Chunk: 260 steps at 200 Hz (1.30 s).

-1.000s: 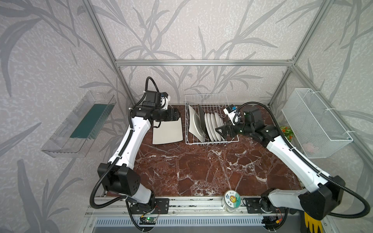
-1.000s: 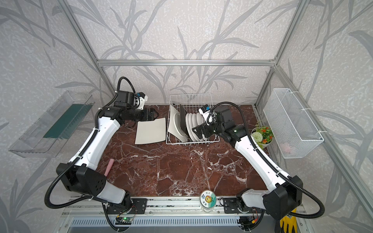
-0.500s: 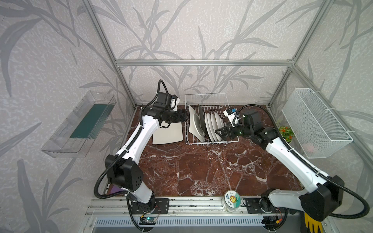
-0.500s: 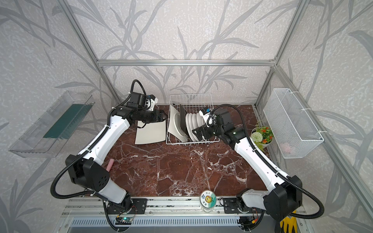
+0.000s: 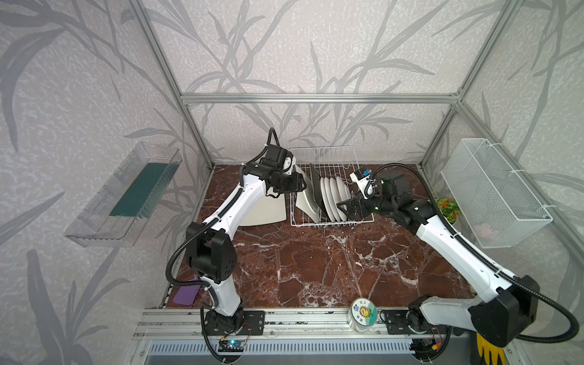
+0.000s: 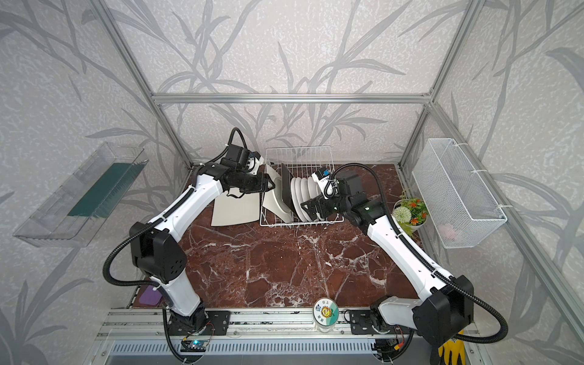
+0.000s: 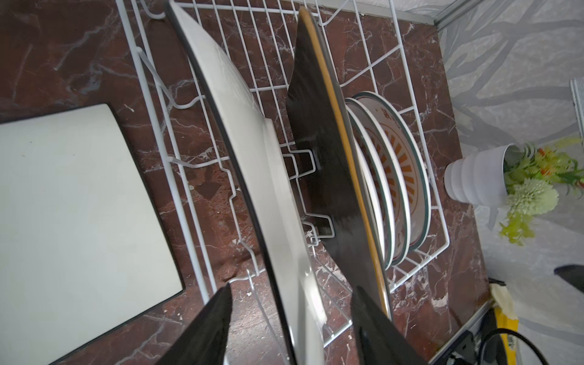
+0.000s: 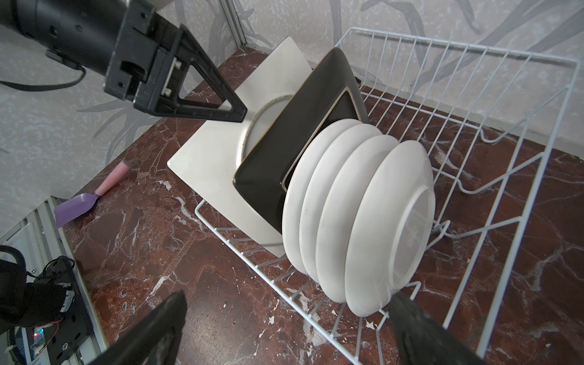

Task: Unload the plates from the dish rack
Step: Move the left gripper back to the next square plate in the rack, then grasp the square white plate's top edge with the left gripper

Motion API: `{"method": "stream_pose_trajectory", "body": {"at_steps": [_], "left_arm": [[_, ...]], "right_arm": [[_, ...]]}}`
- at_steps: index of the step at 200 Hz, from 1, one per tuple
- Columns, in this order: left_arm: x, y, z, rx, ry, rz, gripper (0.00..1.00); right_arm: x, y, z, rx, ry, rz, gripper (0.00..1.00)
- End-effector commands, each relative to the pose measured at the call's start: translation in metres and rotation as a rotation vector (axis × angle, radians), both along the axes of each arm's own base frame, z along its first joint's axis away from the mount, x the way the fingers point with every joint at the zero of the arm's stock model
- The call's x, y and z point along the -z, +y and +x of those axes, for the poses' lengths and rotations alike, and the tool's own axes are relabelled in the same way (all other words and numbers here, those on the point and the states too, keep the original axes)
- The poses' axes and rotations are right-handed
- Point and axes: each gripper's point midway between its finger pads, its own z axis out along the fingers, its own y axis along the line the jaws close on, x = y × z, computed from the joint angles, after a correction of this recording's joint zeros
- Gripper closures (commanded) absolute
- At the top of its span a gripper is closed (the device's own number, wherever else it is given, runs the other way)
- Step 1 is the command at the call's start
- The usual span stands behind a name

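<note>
The white wire dish rack (image 5: 322, 155) stands at the back of the marble table. In it a cream square plate (image 5: 305, 202) stands at the left end, then a black square plate (image 5: 314, 186), then several round white plates (image 5: 335, 196) with orange sunburst faces (image 7: 401, 164). Another cream square plate (image 5: 265, 211) lies flat on the table left of the rack. My left gripper (image 7: 294, 328) is open and straddles the standing cream plate's (image 7: 252, 151) edge, with a gap on each side. My right gripper (image 8: 286, 331) is wide open at the rack's front right corner, beside the outermost round plate (image 8: 388, 227), holding nothing.
A potted plant (image 5: 447, 207) stands right of the rack. A white mesh basket (image 5: 493, 192) hangs on the right wall and a clear tray (image 5: 126, 196) on the left wall. A jar with a flower lid (image 5: 363, 313) and a purple spatula (image 5: 186, 292) sit at the front.
My left gripper has swung right, from over the flat cream plate to the rack, and its jaws have narrowed around the standing cream plate. The right arm has hardly moved.
</note>
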Motion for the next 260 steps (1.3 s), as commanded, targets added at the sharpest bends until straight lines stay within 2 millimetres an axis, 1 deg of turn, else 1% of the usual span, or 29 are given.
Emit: {"method": "stream_pose_trajectory", "body": {"at_steps": [1,26,59,79,167,193,210,260], "left_arm": [[0.002,-0.005,0.006,-0.009,0.013,0.018,0.51],[0.012,-0.007,0.011,-0.012,0.036,0.034,0.53],[0.018,-0.005,0.015,-0.018,0.056,0.057,0.56],[0.022,-0.006,0.015,-0.025,0.076,0.056,0.61],[0.036,-0.011,0.013,-0.031,0.131,0.038,0.61],[0.038,-0.012,0.012,-0.036,0.141,0.031,0.65],[0.038,-0.013,0.011,-0.036,0.144,0.025,0.69],[0.038,-0.013,0.01,-0.043,0.151,0.021,0.72]], "right_arm": [[-0.018,-0.002,-0.004,0.008,-0.043,0.019,0.01],[-0.02,-0.002,-0.005,0.01,-0.047,0.021,0.01],[-0.019,-0.002,-0.004,0.009,-0.043,0.021,0.01],[-0.018,-0.001,-0.004,0.007,-0.043,0.021,0.01],[-0.023,-0.003,-0.002,0.012,-0.061,0.015,0.01],[-0.022,-0.001,-0.002,0.009,-0.057,0.018,0.01],[-0.022,-0.002,-0.001,0.01,-0.058,0.015,0.01],[-0.021,-0.003,-0.002,0.015,-0.063,0.01,0.01]]}}
